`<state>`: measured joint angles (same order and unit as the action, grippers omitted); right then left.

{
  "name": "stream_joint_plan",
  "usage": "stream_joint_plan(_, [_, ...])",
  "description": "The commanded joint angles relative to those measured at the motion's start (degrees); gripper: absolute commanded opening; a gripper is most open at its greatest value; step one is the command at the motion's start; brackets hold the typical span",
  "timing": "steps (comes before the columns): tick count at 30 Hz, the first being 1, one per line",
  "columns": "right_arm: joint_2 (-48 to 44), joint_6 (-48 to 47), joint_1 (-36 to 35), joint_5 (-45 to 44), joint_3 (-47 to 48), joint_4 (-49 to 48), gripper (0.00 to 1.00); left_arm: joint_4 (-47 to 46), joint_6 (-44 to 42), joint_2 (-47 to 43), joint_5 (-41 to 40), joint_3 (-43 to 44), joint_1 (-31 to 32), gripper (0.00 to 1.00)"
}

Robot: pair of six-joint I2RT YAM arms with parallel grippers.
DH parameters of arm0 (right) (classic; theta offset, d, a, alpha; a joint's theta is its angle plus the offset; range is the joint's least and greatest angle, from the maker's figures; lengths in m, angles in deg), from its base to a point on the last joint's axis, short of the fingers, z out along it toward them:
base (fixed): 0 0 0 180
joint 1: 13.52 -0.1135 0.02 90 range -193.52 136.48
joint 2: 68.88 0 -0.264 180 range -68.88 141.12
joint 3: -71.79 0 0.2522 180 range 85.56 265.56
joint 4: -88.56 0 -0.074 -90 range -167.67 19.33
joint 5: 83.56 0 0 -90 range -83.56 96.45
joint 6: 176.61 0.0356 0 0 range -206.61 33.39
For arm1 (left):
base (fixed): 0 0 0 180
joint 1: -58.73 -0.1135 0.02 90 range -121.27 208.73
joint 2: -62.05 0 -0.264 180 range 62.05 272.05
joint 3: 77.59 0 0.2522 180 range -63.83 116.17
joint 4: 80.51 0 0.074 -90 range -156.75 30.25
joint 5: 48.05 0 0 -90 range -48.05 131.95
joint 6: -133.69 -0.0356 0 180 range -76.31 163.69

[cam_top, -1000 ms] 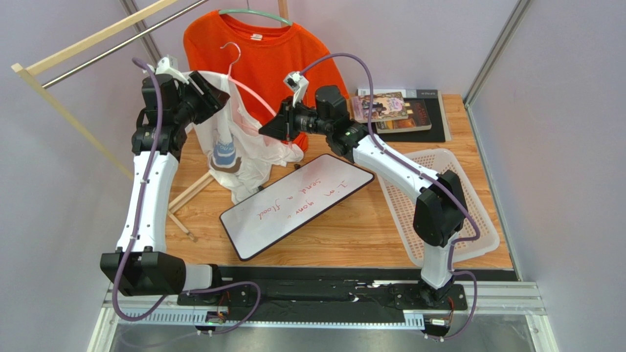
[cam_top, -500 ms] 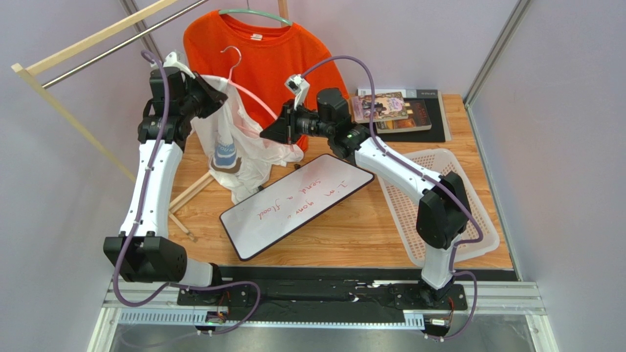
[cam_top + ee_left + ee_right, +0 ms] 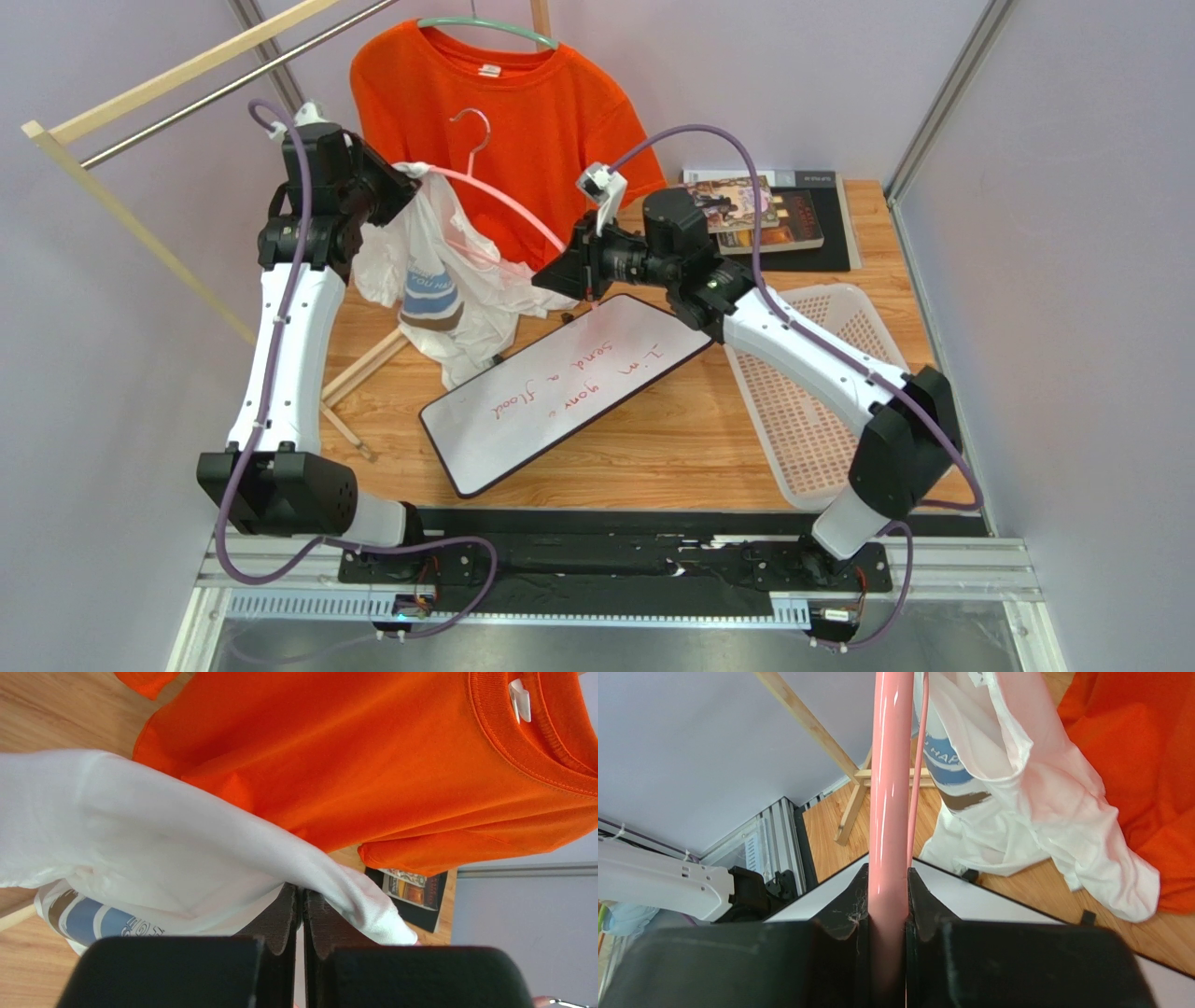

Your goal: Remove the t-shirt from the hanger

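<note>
The left pincer (image 3: pixel 302 897) is pressed together, its two dark fingers all but meeting, and a fold of the white t-shirt (image 3: pixel 140 829) is nipped at their tips. From that pinch the cloth spreads away and sags below the fingers, showing part of a blue and brown print. Just past the tips, further out, hangs an orange t-shirt (image 3: pixel 351 763) with its collar up, on a pale green hanger (image 3: pixel 484 24).

Across from it, the right pincer (image 3: pixel 887 882) is clamped on the pink hanger (image 3: pixel 889 777). The fingers squeeze one thick arm of it, and the bar runs straight out from between them towards the left pincer. The wire hook stands up in the gap between the two pincers.

The white shirt is draped over the far part of that bar, bunched up near the left pincer. It trails down between the two pincers until its lower edge lies on the wooden table (image 3: pixel 673 455).

Directly under the right pincer is a whiteboard (image 3: pixel 561 392) with red handwriting, lying flat and askew, its far long edge just beside the shirt's hem. Behind the right pincer's wrist some books (image 3: pixel 758 210) sit at the table's far edge. A white mesh basket (image 3: pixel 842 406) lies beside that arm's elbow. Out beyond the left pincer, on its outer side, a wooden rack (image 3: pixel 140 98) slants up.
</note>
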<state>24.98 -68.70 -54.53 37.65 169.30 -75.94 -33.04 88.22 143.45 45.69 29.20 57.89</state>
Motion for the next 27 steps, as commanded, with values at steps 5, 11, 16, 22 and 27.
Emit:
stream_joint_plan(5, [-14.2, -3.8, 2.7, -3.0, -7.5, 3.1, 0.00, 0.6, 2.7, 1.1, -2.3, 3.7, -1.2, 0.00])
stream_joint_plan(11, [-22.9, -8.0, 3.6, -3.3, -12.2, 10.0, 0.00, 1.1, 3.6, 1.4, -1.9, 3.6, -2.5, 0.00])
stream_joint_plan(16, [-28.7, -6.6, 3.8, -4.7, -15.0, 11.5, 0.00, 1.4, 3.1, 1.4, -3.0, 4.5, -2.9, 0.00])
stream_joint_plan(22, [-31.2, -6.6, 4.2, -6.3, -13.9, 15.3, 0.00, 1.6, 3.3, 1.4, -2.8, 4.2, -3.0, 0.00])
stream_joint_plan(27, [-27.5, -1.0, 5.6, -7.7, -6.3, 15.6, 0.00, 2.1, 4.2, 0.8, -3.0, 2.8, -3.2, 0.00])
